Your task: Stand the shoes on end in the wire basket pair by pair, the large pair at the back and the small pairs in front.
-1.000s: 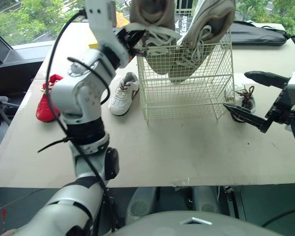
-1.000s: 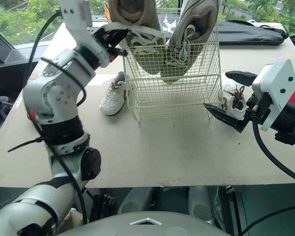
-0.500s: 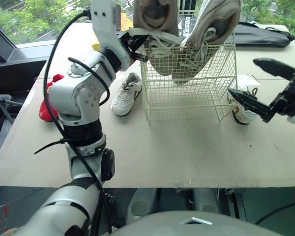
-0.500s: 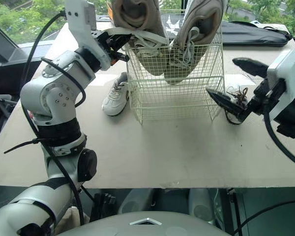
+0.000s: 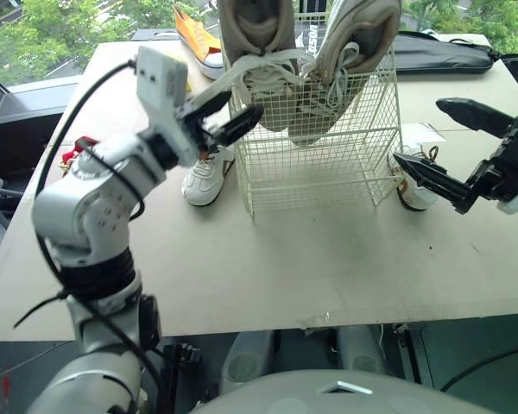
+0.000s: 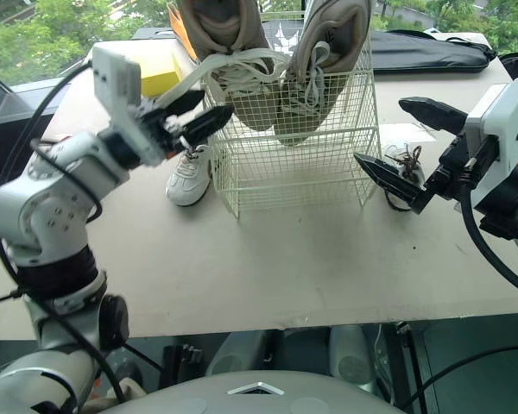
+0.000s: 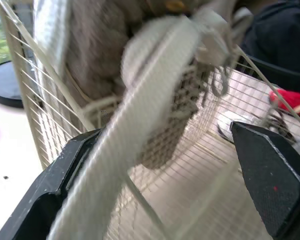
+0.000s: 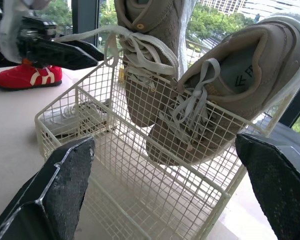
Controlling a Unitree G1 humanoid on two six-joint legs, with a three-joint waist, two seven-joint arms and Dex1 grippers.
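Centre right, the right gripper [image 5: 416, 130], spread wide and empty, has its lower finger [image 5: 436, 185] just beside the small white brown-laced shoe [image 5: 410, 197] lying lengthwise along the right wall of the white wire basket [image 5: 328, 155]; the left gripper [image 5: 246, 99], likewise spread, is farther off.

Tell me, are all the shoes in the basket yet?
Not yet. Done: the big beige pair stands toe-down in the wire basket. In hand: nothing; the left gripper and right gripper are both open. To do: the white shoe, brown-laced shoe, red shoe and orange shoe lie on the table.
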